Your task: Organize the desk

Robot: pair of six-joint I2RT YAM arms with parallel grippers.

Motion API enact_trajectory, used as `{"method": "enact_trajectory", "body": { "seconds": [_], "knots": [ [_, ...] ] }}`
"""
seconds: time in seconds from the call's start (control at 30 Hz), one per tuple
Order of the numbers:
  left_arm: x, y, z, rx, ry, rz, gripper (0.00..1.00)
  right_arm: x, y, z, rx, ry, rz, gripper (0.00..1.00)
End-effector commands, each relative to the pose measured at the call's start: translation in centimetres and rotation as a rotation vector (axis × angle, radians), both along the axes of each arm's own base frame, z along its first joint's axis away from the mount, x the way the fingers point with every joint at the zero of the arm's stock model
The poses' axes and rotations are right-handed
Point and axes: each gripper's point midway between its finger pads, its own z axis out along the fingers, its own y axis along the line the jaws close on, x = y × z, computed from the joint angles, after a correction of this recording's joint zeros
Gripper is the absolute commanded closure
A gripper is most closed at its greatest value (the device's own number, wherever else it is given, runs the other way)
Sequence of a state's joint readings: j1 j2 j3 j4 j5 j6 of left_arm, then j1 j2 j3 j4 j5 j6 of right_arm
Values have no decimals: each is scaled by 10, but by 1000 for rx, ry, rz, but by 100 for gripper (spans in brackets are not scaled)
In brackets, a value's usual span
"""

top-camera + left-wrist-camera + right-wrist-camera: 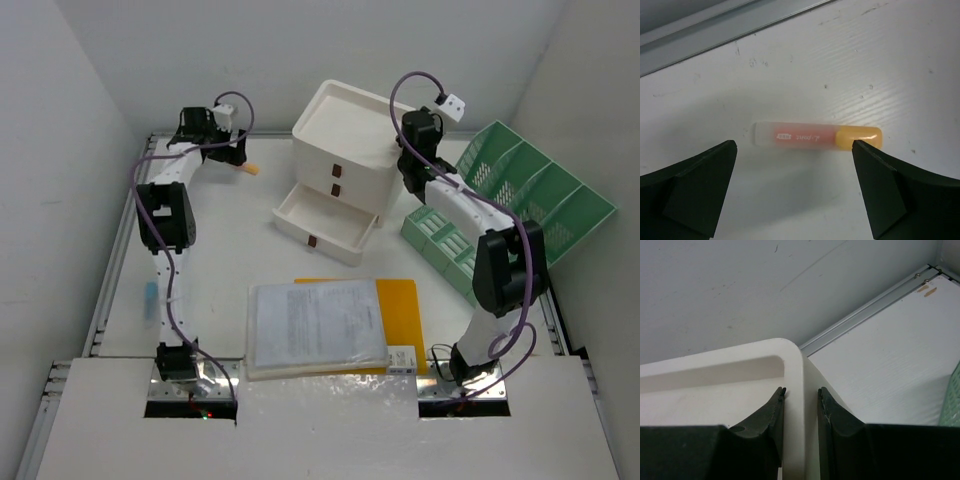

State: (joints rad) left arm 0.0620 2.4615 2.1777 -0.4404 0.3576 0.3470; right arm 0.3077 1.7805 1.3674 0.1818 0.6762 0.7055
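Observation:
The white desk point(215, 270) has silver rails. My left gripper point(236, 155) is open at the far left corner, low over the desk point(865, 60). An orange highlighter point(816, 135) with a yellow cap lies flat just beyond its fingertips point(700, 180), untouched; it also shows in the top view point(250, 170). My right gripper point(801, 390) is shut on the top rim point(792, 360) of the white three-drawer box point(345, 130), one finger inside the top tray and one outside. In the top view the right gripper point(408, 170) sits at the box's right corner.
The box's bottom drawer point(325, 225) is pulled open. A green slotted file rack point(520, 190) lies at the right. A plastic sleeve of papers point(315, 325) lies on a yellow folder point(400, 305), with a small white box point(402, 358) beside it. A blue item point(150, 297) lies near the left rail.

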Motion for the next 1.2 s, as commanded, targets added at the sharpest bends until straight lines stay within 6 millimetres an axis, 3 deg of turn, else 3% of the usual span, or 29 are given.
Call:
{"method": "enact_trajectory", "body": {
  "seconds": [0.0,0.07,0.17,0.2,0.33,0.53,0.67,0.7,0.8,0.87,0.9,0.93,1.03,1.17],
  "knots": [
    [54,-7,102,-5,-336,72,1,-8,38,-79,-25,233,185,100],
    [63,-18,109,-37,-370,55,1,-5,40,-80,-31,240,195,100],
    [67,-24,83,-29,-350,56,1,-5,40,-83,-49,254,204,100],
    [67,-39,77,-24,-347,47,1,-5,40,-84,-52,254,205,100],
    [65,-40,32,12,-261,107,1,-5,40,-88,-61,261,209,100],
    [54,-38,-13,132,-154,113,0,-3,41,-91,-66,264,217,100],
    [29,-33,-31,107,-45,30,0,-6,41,-90,-67,256,223,100],
    [23,-34,-23,77,-39,18,0,-8,39,-93,-66,261,219,100],
    [-2,-37,-34,14,38,-52,5,-12,38,-91,-67,254,216,100],
    [-17,-43,-26,0,60,-99,9,-12,37,-87,-66,249,218,100],
    [-27,-30,-34,9,84,-109,12,-14,38,-87,-66,248,220,100],
    [-33,-31,-24,7,75,-132,13,-15,38,-87,-66,250,221,100],
    [-55,-37,-23,9,102,-226,13,-17,37,-84,-60,241,220,100],
    [-82,-31,-31,66,161,-308,15,-22,35,-78,-59,230,219,100]
  ]
}}
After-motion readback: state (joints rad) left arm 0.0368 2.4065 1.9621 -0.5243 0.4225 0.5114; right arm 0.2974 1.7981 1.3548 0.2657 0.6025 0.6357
